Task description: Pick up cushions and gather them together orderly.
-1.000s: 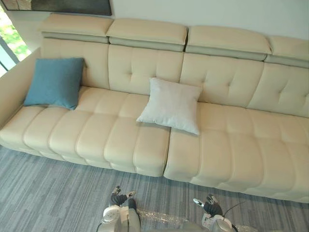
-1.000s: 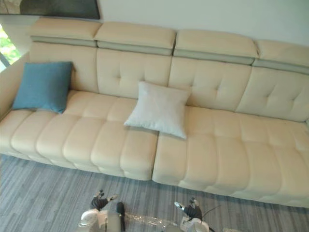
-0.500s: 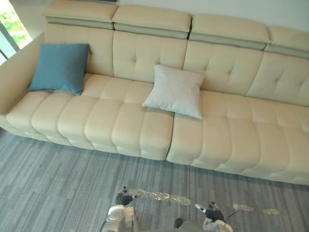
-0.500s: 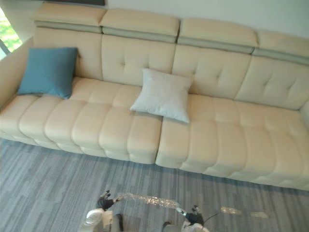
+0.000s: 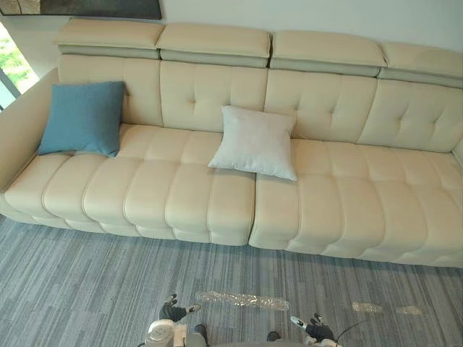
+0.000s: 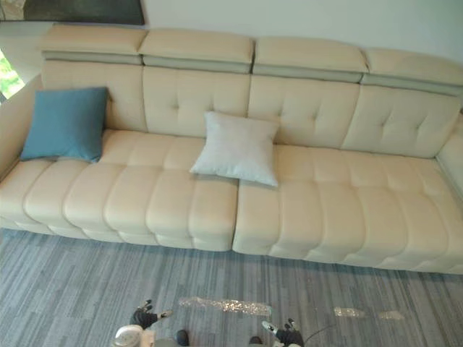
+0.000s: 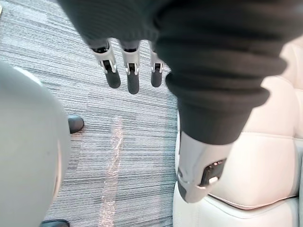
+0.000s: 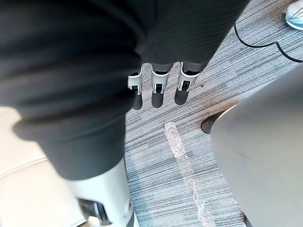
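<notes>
1. Cushions on sofa (image 5: 347, 210): blue cushion (image 5: 81, 118) propped at left end, white cushion (image 5: 255, 142) mid-seat, well apart.
2. Handling, judged: light, soft, yielding; grips best at a corner or edge.
3. Left hand (image 7: 133, 78), right hand (image 8: 159, 92): fingers straight, empty, above carpet (image 5: 87, 282).

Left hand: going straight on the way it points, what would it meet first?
Probably the grey carpet: the straight fingers of the left hand aim at it, with the sofa off to one side.
</notes>
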